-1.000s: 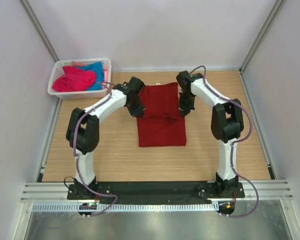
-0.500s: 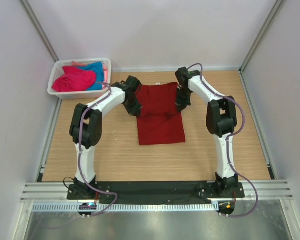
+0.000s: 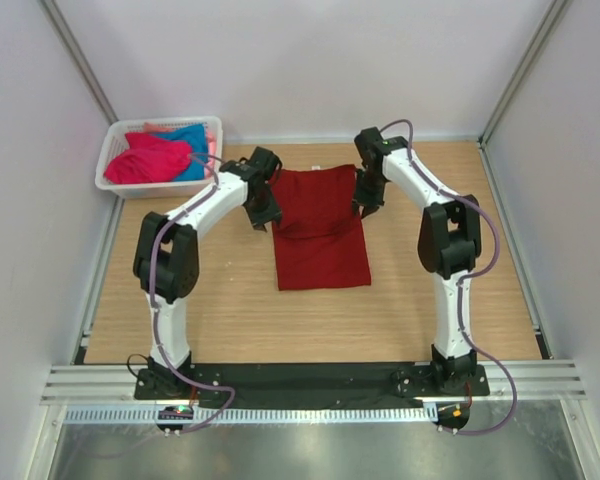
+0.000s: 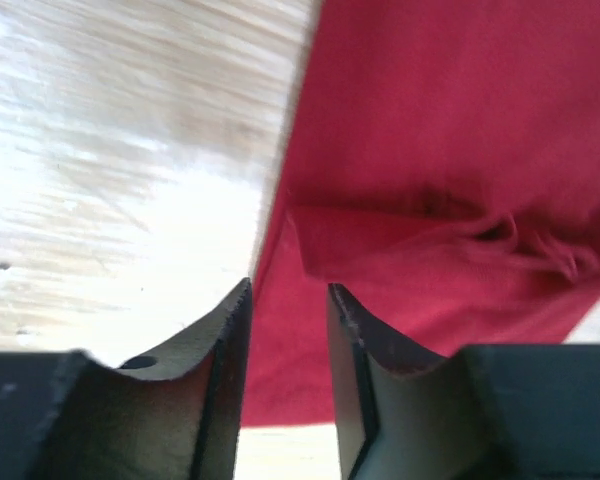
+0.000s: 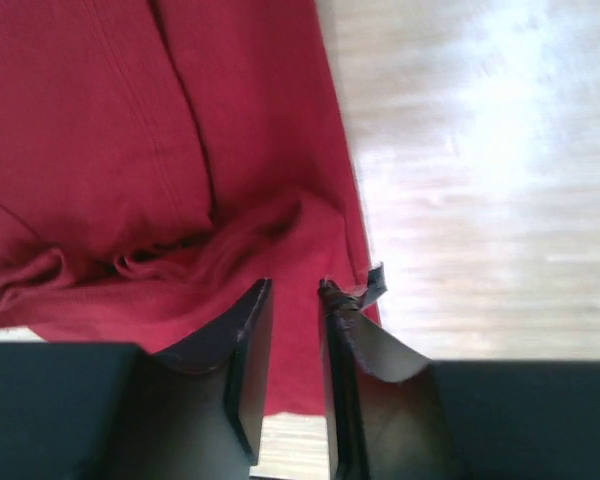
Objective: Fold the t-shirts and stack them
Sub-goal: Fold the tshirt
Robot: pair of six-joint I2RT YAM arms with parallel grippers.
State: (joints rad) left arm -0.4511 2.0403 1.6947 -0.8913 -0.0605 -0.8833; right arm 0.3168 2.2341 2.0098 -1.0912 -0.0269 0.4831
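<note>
Both left end effector (image 4: 289, 286) and right end effector (image 5: 295, 284) hang released; we could snag the red t-shirt (image 3: 320, 250) fold beneath them.

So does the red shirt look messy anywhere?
Yes. The red shirt has a bunched, wrinkly ridge across its middle, where the folded-over layer ends, so it doesn't lie flat there.

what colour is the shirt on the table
Dark red t-shirt, clearest in the top external view.
</note>
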